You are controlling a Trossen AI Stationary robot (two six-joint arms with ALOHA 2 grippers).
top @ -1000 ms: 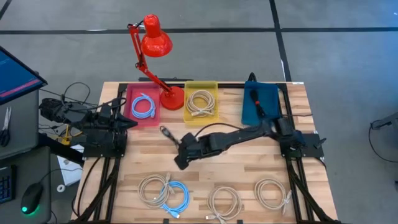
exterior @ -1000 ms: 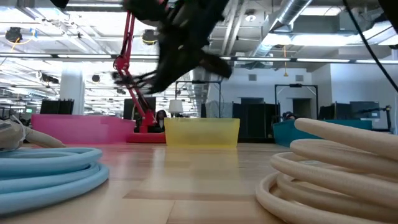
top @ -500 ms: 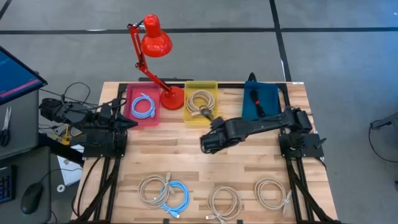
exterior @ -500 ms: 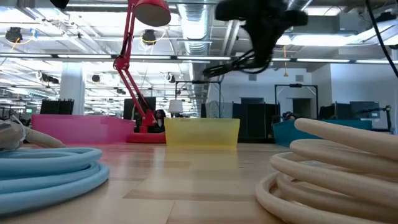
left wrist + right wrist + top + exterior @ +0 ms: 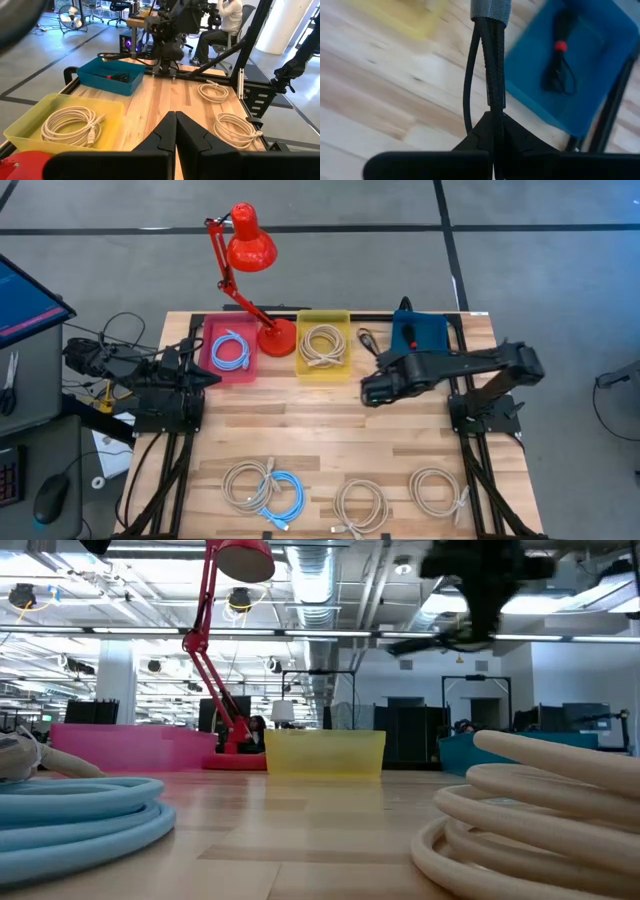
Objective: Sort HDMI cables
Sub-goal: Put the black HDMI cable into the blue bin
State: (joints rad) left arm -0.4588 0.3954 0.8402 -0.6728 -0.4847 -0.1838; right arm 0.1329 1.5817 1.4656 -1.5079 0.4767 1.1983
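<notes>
My right gripper (image 5: pixel 384 363) hovers just left of the blue tray (image 5: pixel 430 330), shut on a thin black HDMI bundle (image 5: pixel 491 65) folded long. A second black bundle with a red tie (image 5: pixel 557 65) lies in the blue tray. A beige coil (image 5: pixel 322 345) rests in the yellow tray (image 5: pixel 323 320), and a light blue coil (image 5: pixel 231 350) in the pink tray (image 5: pixel 212 365). Three beige coils (image 5: pixel 245 480), (image 5: pixel 360 505), (image 5: pixel 435 490) and a light blue one (image 5: pixel 287 495) lie flat along the near edge. My left gripper (image 5: pixel 175 122) waits shut at the table's left side. My right gripper pinches the black bundle between its two fingers, with the strands (image 5: pixel 492 97) running along the fingers and out past their tips. Its silver plug end (image 5: pixel 490 7) sticks out free toward the far edge. The bundle is lifted clear of the table (image 5: pixel 445 640).
A red desk lamp (image 5: pixel 248 245) stands with its base (image 5: pixel 277 337) between the pink and yellow trays, its arm reaching above them. Bare wood lies in the table's middle (image 5: pixel 300 420). Loose black wires trail off the left arm (image 5: pixel 100 355). A person sits in the room behind (image 5: pixel 227 20).
My right gripper has swung from the table's middle toward the right and far edge, ending beside the blue tray. It has stayed shut, and the black bundle has travelled with it, lifted clear the whole way.
</notes>
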